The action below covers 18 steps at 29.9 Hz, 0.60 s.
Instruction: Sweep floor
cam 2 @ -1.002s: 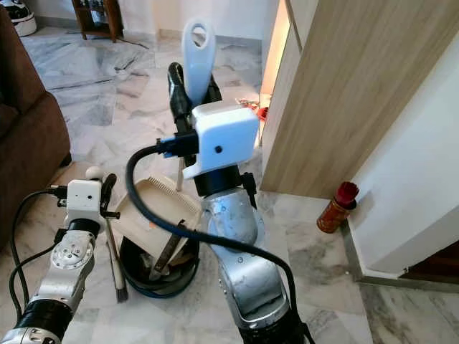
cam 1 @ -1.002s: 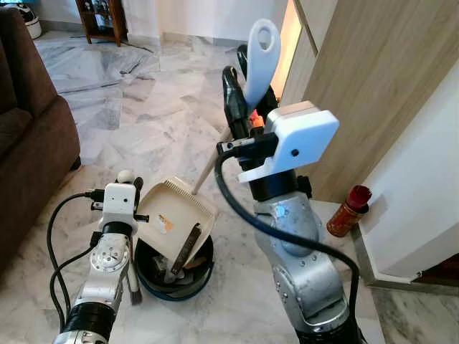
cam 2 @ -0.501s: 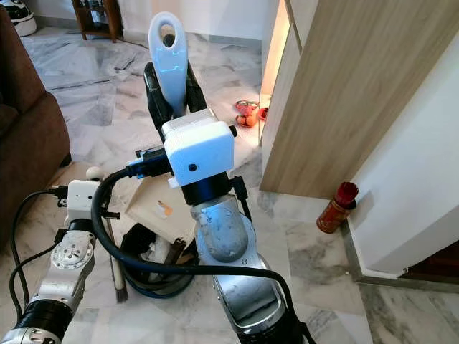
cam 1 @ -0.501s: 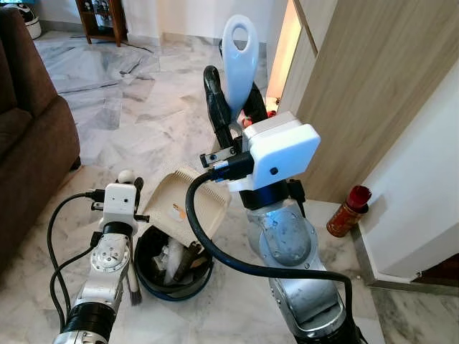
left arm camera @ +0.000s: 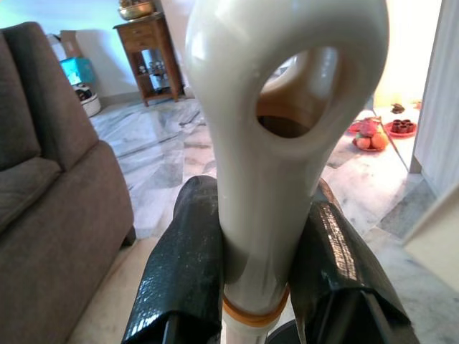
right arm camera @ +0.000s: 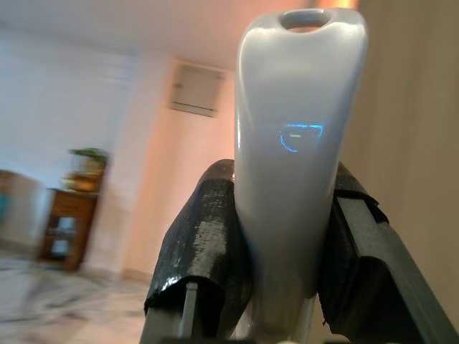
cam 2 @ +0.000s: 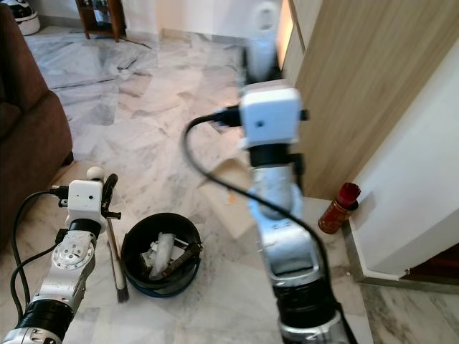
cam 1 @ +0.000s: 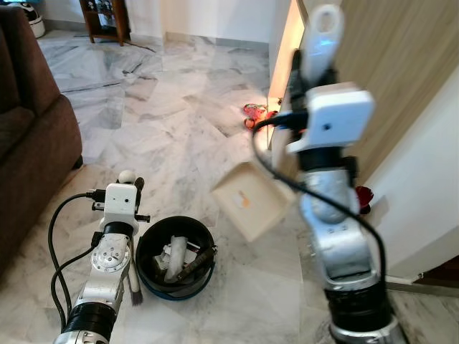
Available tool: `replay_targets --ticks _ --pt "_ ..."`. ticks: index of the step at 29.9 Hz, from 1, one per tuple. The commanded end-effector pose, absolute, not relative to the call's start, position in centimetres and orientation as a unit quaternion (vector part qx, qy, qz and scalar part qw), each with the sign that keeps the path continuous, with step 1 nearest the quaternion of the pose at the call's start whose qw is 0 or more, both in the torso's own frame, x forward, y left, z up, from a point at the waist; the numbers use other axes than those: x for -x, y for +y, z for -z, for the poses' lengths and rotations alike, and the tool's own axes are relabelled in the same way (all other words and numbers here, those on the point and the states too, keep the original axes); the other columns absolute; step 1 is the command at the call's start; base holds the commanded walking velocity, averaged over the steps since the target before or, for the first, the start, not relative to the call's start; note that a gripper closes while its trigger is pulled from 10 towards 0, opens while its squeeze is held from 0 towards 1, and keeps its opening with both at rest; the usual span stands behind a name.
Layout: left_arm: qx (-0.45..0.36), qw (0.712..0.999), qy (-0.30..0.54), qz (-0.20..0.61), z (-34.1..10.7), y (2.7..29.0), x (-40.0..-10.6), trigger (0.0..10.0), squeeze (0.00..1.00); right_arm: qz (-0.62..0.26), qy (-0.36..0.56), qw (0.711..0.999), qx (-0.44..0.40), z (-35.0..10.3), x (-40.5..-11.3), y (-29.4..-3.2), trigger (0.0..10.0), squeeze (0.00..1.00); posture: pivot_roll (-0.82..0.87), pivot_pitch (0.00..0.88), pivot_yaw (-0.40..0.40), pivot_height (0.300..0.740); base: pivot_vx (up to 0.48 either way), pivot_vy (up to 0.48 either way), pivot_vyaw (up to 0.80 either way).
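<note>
Right hand (right arm camera: 269,236) raised high, fingers clamped on dustpan handle (right arm camera: 297,143); dustpan (cam 1: 247,201) hangs tilted below it, above floor (cam 1: 179,122), beside bin (cam 1: 174,258). Left hand (left arm camera: 254,287) low, left of bin, fingers closed on brush handle (left arm camera: 276,107).

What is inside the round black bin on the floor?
The round black bin holds crumpled white rubbish and a dark stick-like piece. Whatever lies underneath them is covered.
</note>
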<state>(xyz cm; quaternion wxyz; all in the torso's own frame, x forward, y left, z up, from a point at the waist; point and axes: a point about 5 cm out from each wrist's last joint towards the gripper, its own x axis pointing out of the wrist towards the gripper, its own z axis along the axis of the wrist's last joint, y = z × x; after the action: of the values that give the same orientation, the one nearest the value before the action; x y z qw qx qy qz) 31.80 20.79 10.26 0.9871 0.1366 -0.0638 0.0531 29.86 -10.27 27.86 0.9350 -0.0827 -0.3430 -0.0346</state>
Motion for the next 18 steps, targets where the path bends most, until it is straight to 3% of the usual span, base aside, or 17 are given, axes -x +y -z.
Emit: replay_targets --ticks 1,7,11,18 --pt "-0.139 0.985 -0.090 -0.048 -11.1 20.4 -32.0 10.0 0.00 0.036 -0.382 0.920 0.081 -29.4 -29.4 -10.0 10.0 0.00 -0.05 0.079 -0.089 0.740 0.000 0.000 0.00" --pt "-0.138 0.986 -0.088 -0.041 -11.1 20.2 -32.1 10.0 0.00 0.072 -0.329 0.935 0.109 -26.9 -31.2 -11.6 10.0 0.00 -0.05 0.083 -0.083 0.740 0.000 0.000 0.00" --pt "-0.134 0.987 -0.081 -0.031 -10.8 20.0 -32.1 10.0 0.00 0.091 -0.215 0.963 0.135 -21.4 -33.8 -14.2 10.0 0.00 -0.05 0.074 -0.087 0.740 0.000 0.000 0.00" --pt "-0.127 0.989 -0.074 -0.023 -10.4 20.1 -31.5 10.0 0.00 0.130 -0.107 0.978 0.124 -15.9 -34.9 -17.3 10.0 0.00 -0.04 0.061 -0.087 0.740 0.000 0.000 0.00"
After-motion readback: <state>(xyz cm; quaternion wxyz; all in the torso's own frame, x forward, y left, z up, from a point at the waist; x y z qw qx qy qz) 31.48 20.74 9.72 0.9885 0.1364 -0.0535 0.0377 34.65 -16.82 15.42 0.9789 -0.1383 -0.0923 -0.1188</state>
